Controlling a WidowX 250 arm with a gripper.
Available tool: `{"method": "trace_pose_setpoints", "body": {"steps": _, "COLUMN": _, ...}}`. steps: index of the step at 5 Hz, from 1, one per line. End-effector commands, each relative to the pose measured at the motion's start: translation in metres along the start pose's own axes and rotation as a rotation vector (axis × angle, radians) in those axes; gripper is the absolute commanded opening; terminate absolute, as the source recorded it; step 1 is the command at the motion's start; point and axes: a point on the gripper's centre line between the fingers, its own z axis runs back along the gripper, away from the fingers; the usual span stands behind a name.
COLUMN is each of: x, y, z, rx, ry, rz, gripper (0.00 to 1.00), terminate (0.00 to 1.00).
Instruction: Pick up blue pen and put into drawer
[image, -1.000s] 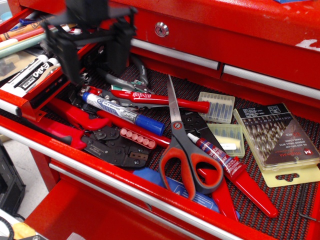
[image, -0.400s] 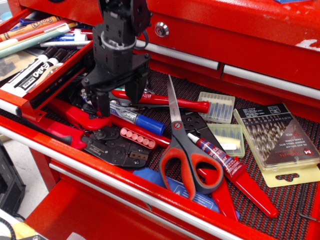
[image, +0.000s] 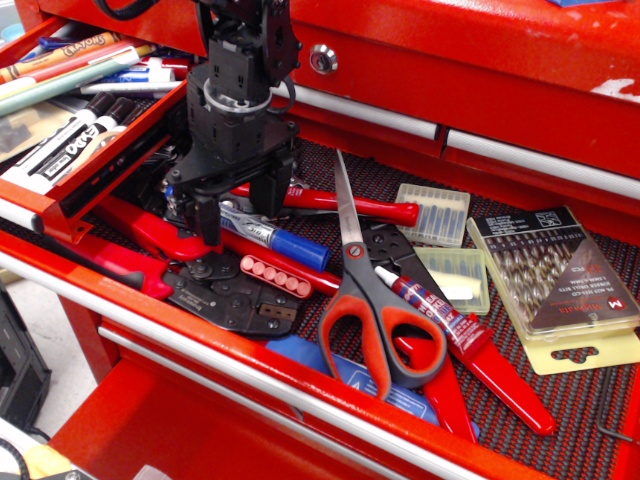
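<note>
The black pincer stands wide open astride the blue pen, just beside the narrow red drawer.

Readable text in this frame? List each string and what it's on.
"EXPO": black-and-white markers in the narrow drawer.
"CRAYOLA"-like brown lettering: marker at top left, only partly legible.
Blue pen, under the hand: blue printing, too small to read.
Red-and-blue tube, white lettering: unreadable.
Drill-bit case: small print and a logo, blurred.
</note>
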Motion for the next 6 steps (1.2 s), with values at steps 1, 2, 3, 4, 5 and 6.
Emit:
{"method": "trace_pose_setpoints", "body": {"steps": 1, "x": 0.013, "y": -0.003, "z": 0.005, "rx": -0.018, "ry": -0.009, "rz": -0.03, "gripper": 0.0, "terminate": 0.0}}
{"method": "trace_pose_setpoints", "body": {"steps": 2, "x": 0.01, "y": -0.001, "z": 0.005, "rx": -0.012, "ry": -0.013, "rz": -0.03, "gripper": 0.0, "terminate": 0.0}}
{"method": "trace_pose_setpoints", "body": {"steps": 3, "x": 0.012, "y": 0.005, "z": 0.016, "rx": 0.027, "ry": -0.019, "rz": -0.038, "gripper": 0.0, "terminate": 0.0}}
{"method": "trace_pose_setpoints", "body": {"steps": 4, "x": 0.016, "y": 0.017, "z": 0.048, "rx": 0.121, "ry": -0.038, "rz": -0.052, "gripper": 0.0, "terminate": 0.0}}
{"method": "trace_pose_setpoints", "body": {"steps": 5, "x": 0.026, "y": 0.03, "z": 0.076, "rx": 0.202, "ry": -0.092, "rz": -0.082, "gripper": 0.0, "terminate": 0.0}}
{"method": "trace_pose_setpoints", "body": {"steps": 6, "x": 0.067, "y": 0.05, "z": 0.096, "rx": 0.248, "ry": -0.155, "rz": -0.183, "gripper": 0.0, "terminate": 0.0}}
